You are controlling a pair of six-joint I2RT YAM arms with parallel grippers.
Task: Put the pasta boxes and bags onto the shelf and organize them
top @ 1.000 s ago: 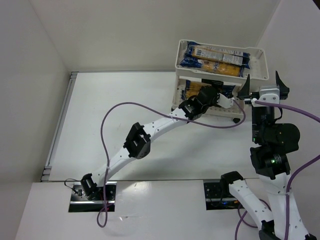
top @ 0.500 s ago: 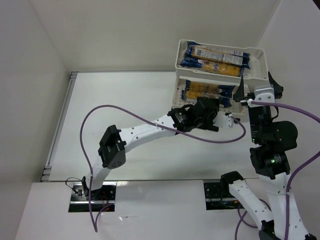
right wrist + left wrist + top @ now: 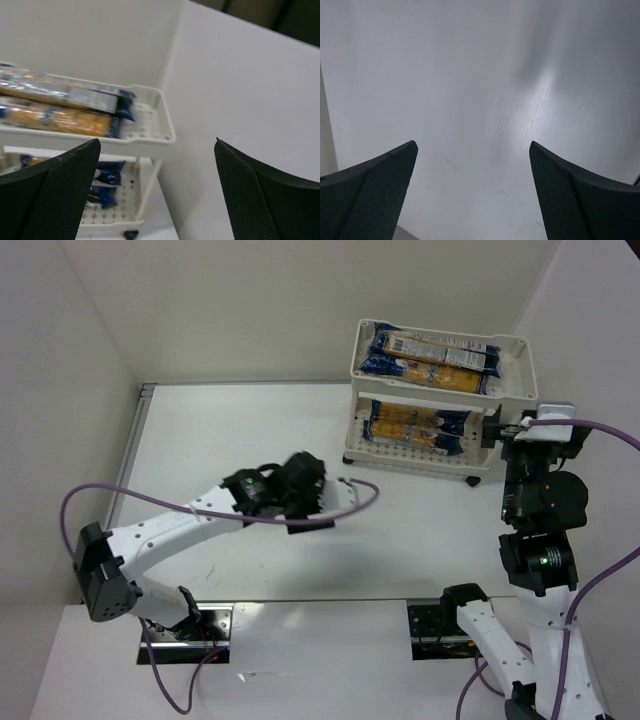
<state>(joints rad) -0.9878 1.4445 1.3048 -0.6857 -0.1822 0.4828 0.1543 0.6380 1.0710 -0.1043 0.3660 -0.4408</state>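
**Top view:** the shelf [image 3: 524,365] stands at the far right of the table [image 3: 250,430]. Three pasta packs [image 3: 430,355] lie on its upper tray. The lower-tier packs [image 3: 415,425] are partly hidden, so their count is unclear. The left gripper [image 3: 300,495] is blurred, well left of the shelf.

**Left wrist:** its fingers [image 3: 370,190] are spread apart over the tabletop.

**Right wrist:** the right gripper [image 3: 157,142] is spread and empty, beside the shelf's right corner.

The left arm [image 3: 170,530] rises from its base at the near edge of the table [image 3: 250,430] and bends at an elbow far out toward the left edge. From there its forearm reaches rightward to about the middle of the table. The left tool [image 3: 472,144] faces down at the table, its fingers [image 3: 375,190] spread wide with nothing between them. The right arm [image 3: 540,540] stands nearly upright by the right edge. The right tool [image 3: 156,141] is raised at its top, fingers wide apart and empty.
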